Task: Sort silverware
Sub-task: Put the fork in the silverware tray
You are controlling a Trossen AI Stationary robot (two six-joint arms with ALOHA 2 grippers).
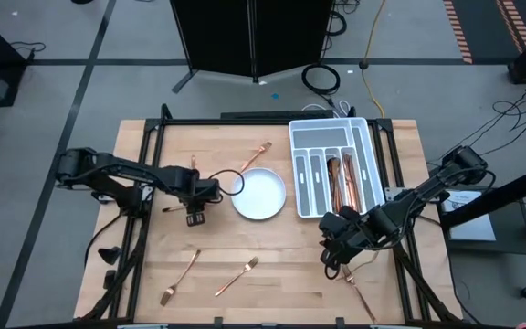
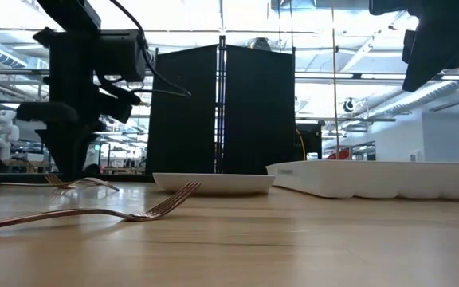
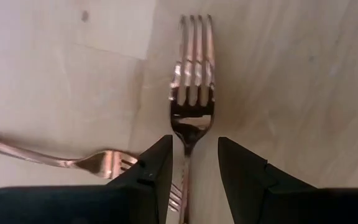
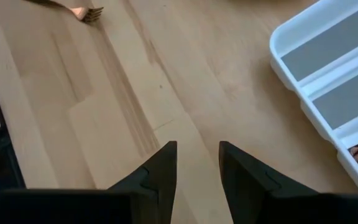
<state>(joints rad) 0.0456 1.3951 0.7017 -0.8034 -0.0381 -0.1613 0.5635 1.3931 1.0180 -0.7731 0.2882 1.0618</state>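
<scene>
Left wrist view: left hand (image 3: 193,163) straddles fork (image 3: 191,81) (open).

Glossy copper-toned metal fork (image 3: 191,93) lies on the smooth, matt pale wood table (image 3: 303,74); the tray (image 4: 328,68) is smooth white plastic.

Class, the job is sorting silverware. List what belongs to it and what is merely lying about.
Belongs:
- fork between left gripper's fingers
- loose forks
- cutlery already in tray
- white divided tray

Lying about:
- round white plate
- cables on floor
</scene>
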